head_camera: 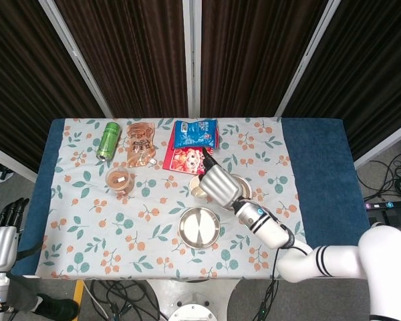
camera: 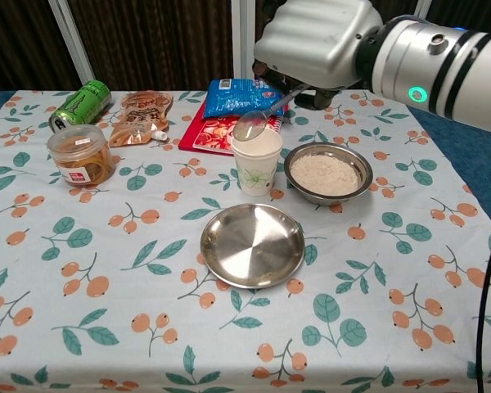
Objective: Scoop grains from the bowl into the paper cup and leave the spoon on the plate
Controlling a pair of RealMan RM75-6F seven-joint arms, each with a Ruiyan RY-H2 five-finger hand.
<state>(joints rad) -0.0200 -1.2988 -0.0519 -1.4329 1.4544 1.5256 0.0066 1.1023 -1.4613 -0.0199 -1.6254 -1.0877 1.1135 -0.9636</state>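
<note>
My right hand (camera: 319, 45) hangs above the paper cup and the bowl and grips a metal spoon (camera: 258, 121) by its handle. The spoon's bowl hovers just over the rim of the white paper cup (camera: 257, 161), tilted down to the left. Right of the cup stands the steel bowl (camera: 327, 173) filled with pale grains. An empty steel plate (camera: 252, 245) lies in front of the cup. In the head view my right hand (head_camera: 218, 184) covers most of the cup and bowl, with the plate (head_camera: 199, 227) below it. My left hand (head_camera: 1, 234) rests off the table's left edge, holding nothing.
At the back lie a green can (camera: 80, 105), a brown pouch (camera: 141, 115), a blue snack bag (camera: 238, 97) on a red packet (camera: 219, 133). A lidded plastic jar (camera: 80, 155) stands at the left. The floral cloth (camera: 106, 311) covers the table.
</note>
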